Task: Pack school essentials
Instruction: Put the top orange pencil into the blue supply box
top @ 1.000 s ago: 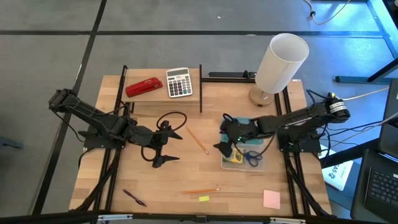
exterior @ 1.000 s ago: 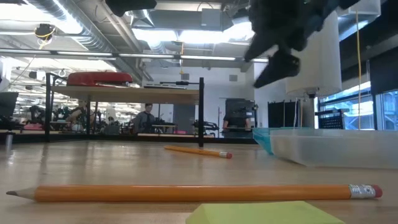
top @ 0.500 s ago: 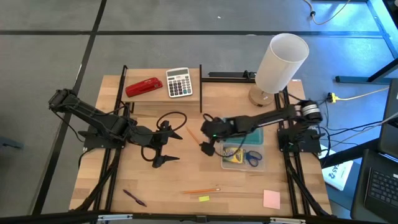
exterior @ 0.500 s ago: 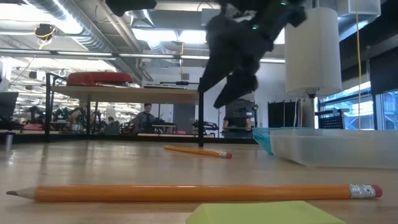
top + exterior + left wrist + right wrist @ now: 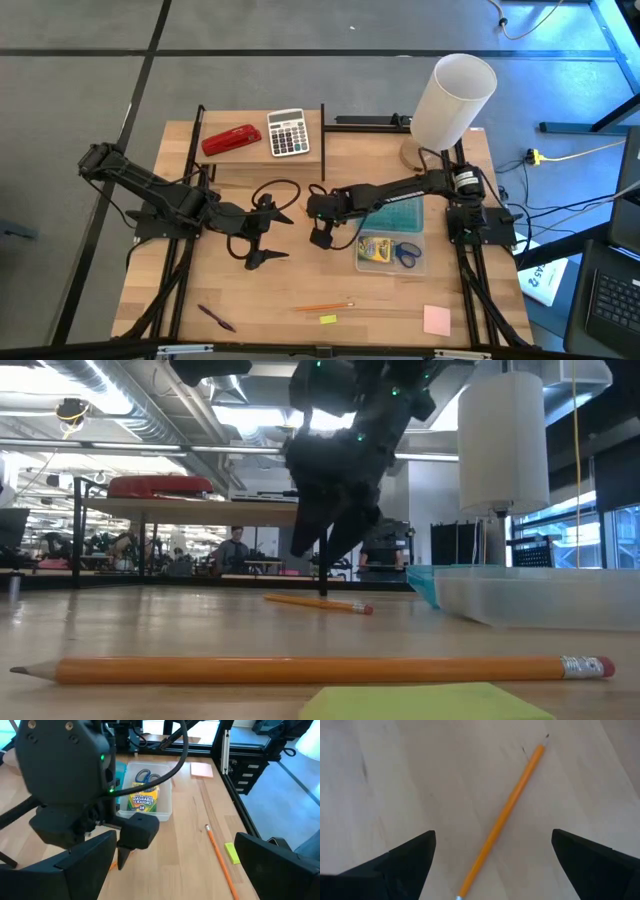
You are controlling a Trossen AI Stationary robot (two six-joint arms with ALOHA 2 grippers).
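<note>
Reading "CRAYONS 24" on crayon box, in bin.

Crayon box — "WASHABLE CRAYONS 24".

Scissors and crayon box lie in the bin; one pencil apparently nearer front.

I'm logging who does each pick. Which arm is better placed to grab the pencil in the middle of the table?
The right. The right gripper hangs open directly over that pencil, which lies between its fingers in the right wrist view. The left gripper waits off to the side, also open.
</note>
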